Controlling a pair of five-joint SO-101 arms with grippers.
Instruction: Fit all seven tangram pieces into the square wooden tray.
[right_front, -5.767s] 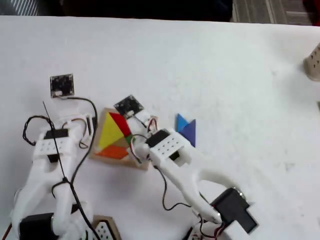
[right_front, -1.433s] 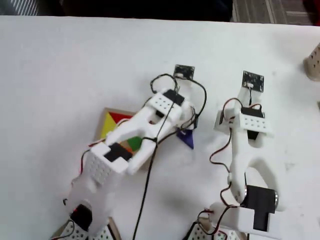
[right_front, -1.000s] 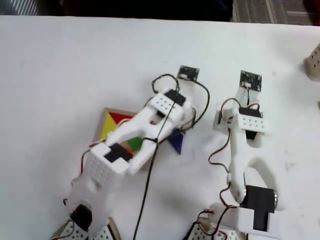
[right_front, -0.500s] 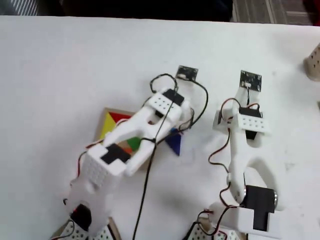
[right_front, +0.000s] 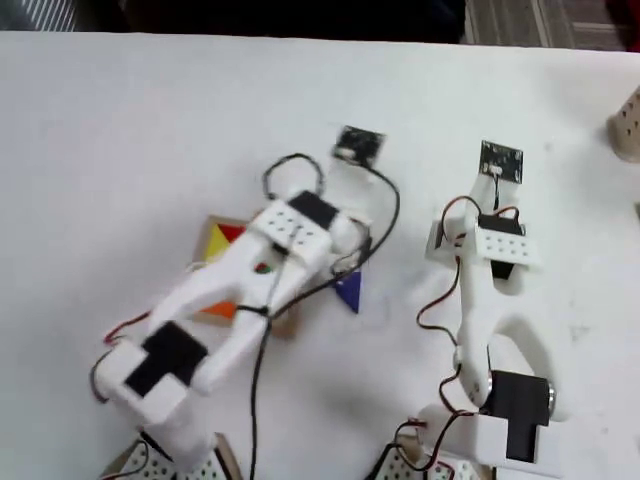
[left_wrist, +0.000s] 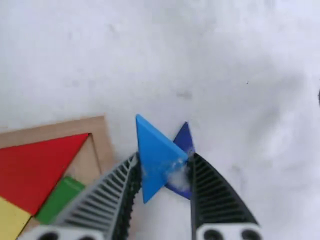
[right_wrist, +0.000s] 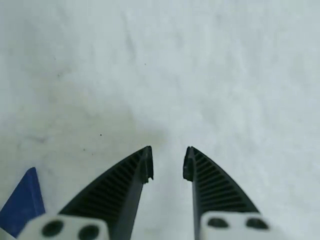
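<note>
My left gripper (left_wrist: 162, 167) is shut on a light blue triangle (left_wrist: 156, 156), held just off the corner of the square wooden tray (left_wrist: 102, 137). A dark blue triangle (left_wrist: 183, 145) lies on the table right behind the light blue one. In the tray sit a red piece (left_wrist: 40, 162), a green piece (left_wrist: 59, 199) and a yellow piece (left_wrist: 10, 220). From above, the left arm (right_front: 290, 235) covers most of the tray (right_front: 210, 225), with the dark blue triangle (right_front: 349, 289) beside it. My right gripper (right_wrist: 167, 165) hangs open over bare table, with the dark blue triangle (right_wrist: 22, 202) off to one side.
Two small dark square boards (right_front: 358, 144) (right_front: 503, 160) on cables are mounted on the arms' grippers, above the white table. A perforated wooden object (right_front: 628, 125) stands at the right edge. The left arm's wood-edged, perforated base shows at the near edge.
The left arm has swung left toward the tray, carrying the light blue triangle; the dark blue triangle has not moved with it. The right arm stays still.
</note>
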